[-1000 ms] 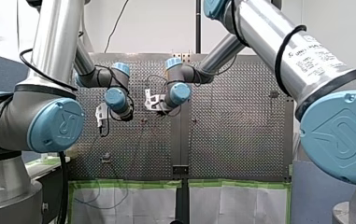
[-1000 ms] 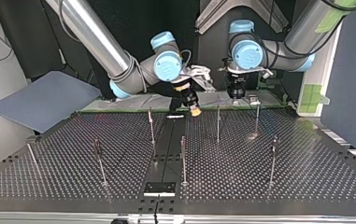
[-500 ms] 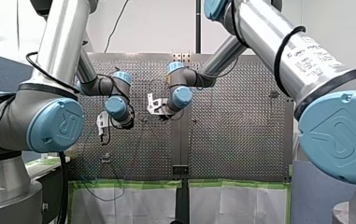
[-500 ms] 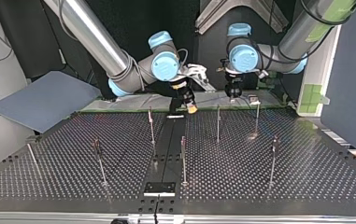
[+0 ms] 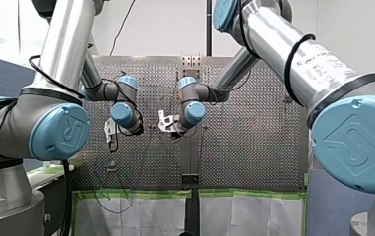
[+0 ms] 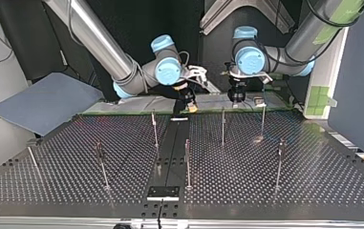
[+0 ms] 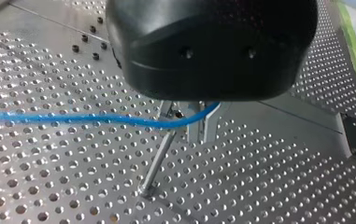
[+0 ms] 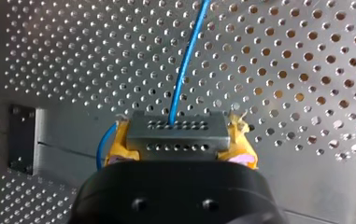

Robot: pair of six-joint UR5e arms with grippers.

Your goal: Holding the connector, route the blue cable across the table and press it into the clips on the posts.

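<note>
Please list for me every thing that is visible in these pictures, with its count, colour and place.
table: one, metal, perforated, under everything.
posts: seven, metal, upright on table.
connector: one, grey, clamped between yellow pads.
cable: one, blue, leaves connector, crosses table.
sheet: one, grey-blue, beside table, top view's left.
paper: two, white, green-edged, front view's bottom.
arms: two, silver, blue joints.
right gripper: black, yellow pads, shut on connector.
left gripper: black, cable passing under it.

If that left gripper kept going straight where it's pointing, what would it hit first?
Likely the thin post just under my left gripper, by the blue cable; otherwise the perforated table. Depth is unclear.
</note>
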